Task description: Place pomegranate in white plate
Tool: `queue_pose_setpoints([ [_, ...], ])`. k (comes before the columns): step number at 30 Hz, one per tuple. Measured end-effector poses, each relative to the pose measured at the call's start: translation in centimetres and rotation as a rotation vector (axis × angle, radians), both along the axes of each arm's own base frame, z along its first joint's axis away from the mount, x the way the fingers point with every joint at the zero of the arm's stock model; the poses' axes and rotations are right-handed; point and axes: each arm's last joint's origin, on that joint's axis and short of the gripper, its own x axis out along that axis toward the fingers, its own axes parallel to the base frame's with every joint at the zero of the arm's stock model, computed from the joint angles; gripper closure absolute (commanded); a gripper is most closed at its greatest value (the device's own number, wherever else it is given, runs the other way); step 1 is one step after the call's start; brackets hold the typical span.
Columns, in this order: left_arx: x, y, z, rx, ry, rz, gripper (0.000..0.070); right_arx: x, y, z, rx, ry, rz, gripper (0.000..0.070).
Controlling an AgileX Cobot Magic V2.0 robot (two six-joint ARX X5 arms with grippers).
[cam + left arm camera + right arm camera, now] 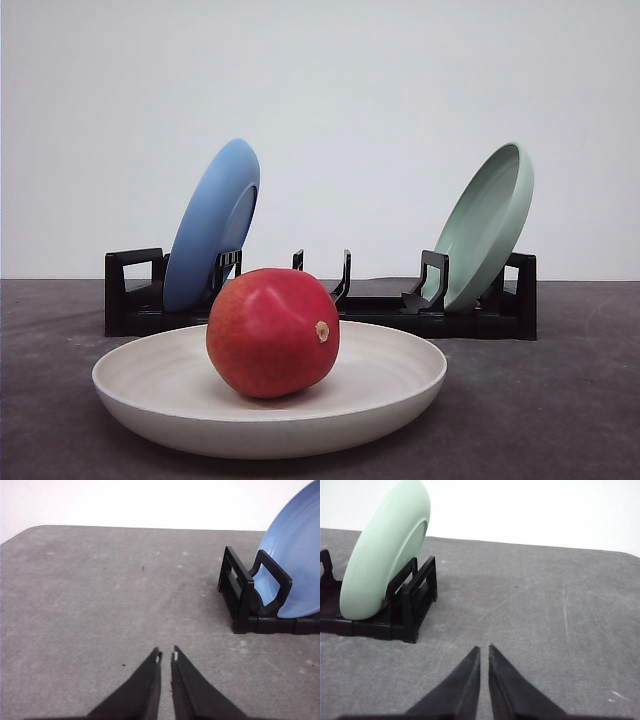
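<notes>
A glossy red pomegranate (272, 332) with a small tan nub rests inside the white plate (405, 388), which lies flat on the grey table near the front. My left gripper (166, 656) hovers shut over bare table, with nothing between its black fingers, to the left of the rack's end. My right gripper (483, 649) is also shut and holds nothing, over bare table to the right of the rack.
A black dish rack (478, 316) stands behind the white plate. A blue plate (210, 225) leans in its left end and a pale green plate (487, 222) in its right end. A white wall backs the table.
</notes>
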Motion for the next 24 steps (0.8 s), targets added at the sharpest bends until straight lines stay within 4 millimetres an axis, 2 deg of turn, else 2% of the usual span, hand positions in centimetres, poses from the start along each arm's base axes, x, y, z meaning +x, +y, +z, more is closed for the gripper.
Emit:
queue_pose_setpoints([
  [24,0.00,0.00,0.00,0.000,0.000,0.000,0.0683,0.00,0.05,0.06,0.000,-0.006,0.005,0.0674],
])
